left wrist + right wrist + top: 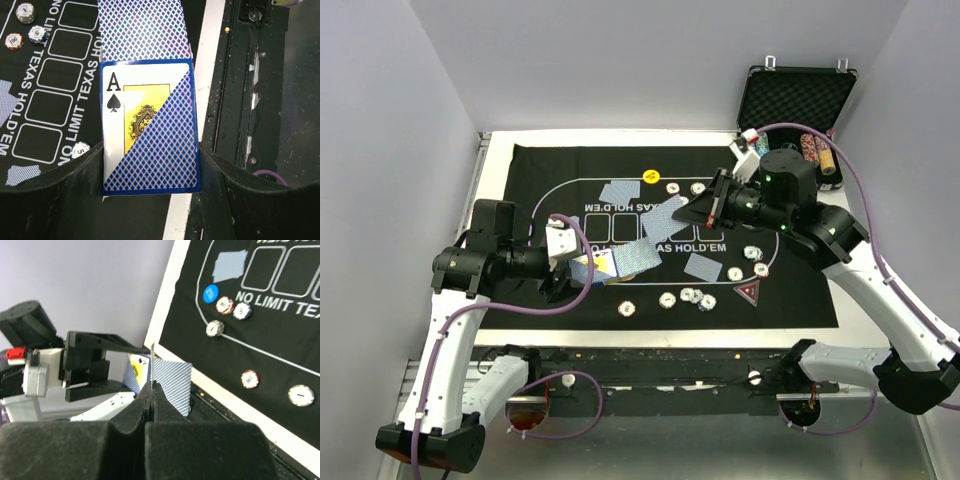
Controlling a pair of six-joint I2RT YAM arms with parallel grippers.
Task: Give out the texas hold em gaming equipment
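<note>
The left fingers (pixel 65 190) are clamped on the flanks of the card box (pixel 150 150), held low over the 8 o'clock edge of the mat (pixel 540 170). The deck (pixel 142 35) pokes out of the box's open mouth. That box looks like thin cardboard to me: light and a bit crushable, so the side squeeze wants to be firm, not hard.

Nearer the middle, the right fingers (pixel 100 450) are pressed right together with what looks like one playing card (pixel 152 356) nipped between them, edge-on to the wrist camera. A single card is featherweight, glossy and bendy. I'd guess it slides off a stack easily but flops or twists if pinched at a corner, so take it on a short edge, well in.

Containers now. The card box carries the deck, and I can't tell how many cards. The black case (pixel 798 95) stands open at the 1 o'clock corner of the surface (pixel 496 180), with racked chips (pixel 810 148) in its foam.

Out on the mat, face-down cards lie at 11 o'clock (pixel 618 192) and 4 o'clock (pixel 703 266). Poker chips (pixel 690 295) are strung along the 5 to 6 o'clock rim. The yellow button (pixel 651 177) sits at 12 and the dark red marker (pixel 748 292) at 5. Those chips look hard, smooth and small, so best gripped across the rim from above.
</note>
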